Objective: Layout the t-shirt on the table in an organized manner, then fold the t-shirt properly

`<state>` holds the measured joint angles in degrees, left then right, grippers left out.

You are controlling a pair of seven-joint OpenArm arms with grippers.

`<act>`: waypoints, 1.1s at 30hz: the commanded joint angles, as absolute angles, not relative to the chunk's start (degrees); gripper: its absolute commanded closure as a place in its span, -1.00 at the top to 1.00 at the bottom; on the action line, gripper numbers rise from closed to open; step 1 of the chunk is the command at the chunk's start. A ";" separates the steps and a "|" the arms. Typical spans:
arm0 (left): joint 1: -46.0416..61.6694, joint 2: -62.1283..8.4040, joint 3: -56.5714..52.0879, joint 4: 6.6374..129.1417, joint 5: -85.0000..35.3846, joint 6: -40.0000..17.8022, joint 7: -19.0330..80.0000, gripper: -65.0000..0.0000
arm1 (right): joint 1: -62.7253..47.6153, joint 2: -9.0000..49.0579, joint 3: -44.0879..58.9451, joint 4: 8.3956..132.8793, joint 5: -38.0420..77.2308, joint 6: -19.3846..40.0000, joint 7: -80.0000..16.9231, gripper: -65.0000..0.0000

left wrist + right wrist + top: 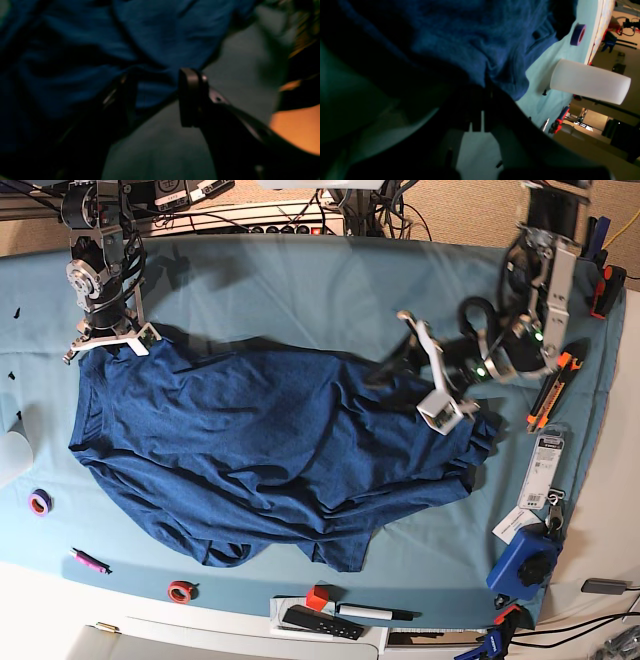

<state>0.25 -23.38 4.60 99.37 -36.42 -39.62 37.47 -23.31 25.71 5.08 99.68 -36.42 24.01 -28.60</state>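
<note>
Sprawling across centre frame: t-shirt point(270, 450), dark navy heathered knit, soft, rumpled in folds, on table point(300, 290) draped in smooth teal cloth | right gripper point(108, 338), upper left, jaws together, pinching shirt's corner | left gripper point(157, 97), right of centre, dark flat pads apart, hovering above shirt near its edge | purple tape ring point(39, 502), lower left.

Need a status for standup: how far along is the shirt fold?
Done: the shirt is mostly spread across the table, though wrinkled, with its lower edge bunched.
In hand: the right gripper is shut on a far corner of the shirt; the left gripper hovers above the opposite end with jaws apart, so it is not gripping it.
Left: pull it flat, then every fold. No fold shows.
</note>
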 commanded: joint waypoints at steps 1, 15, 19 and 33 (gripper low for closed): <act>-1.56 -24.91 4.34 100.25 -35.77 -40.00 35.92 -0.05 | -23.00 26.68 5.56 100.44 -36.93 23.31 -28.05 -1.00; -5.39 -40.18 4.40 100.27 -10.87 -40.00 23.51 0.04 | -22.98 26.65 5.56 100.44 -36.91 23.31 -26.15 -1.00; -5.39 -42.04 7.09 100.38 -1.15 -40.00 19.00 0.04 | -23.00 26.65 5.56 100.44 -36.91 23.31 -25.87 -1.00; -6.70 -45.89 34.39 99.98 33.43 -13.47 9.43 0.04 | -23.00 26.68 5.56 100.44 -36.91 23.31 -25.89 -1.00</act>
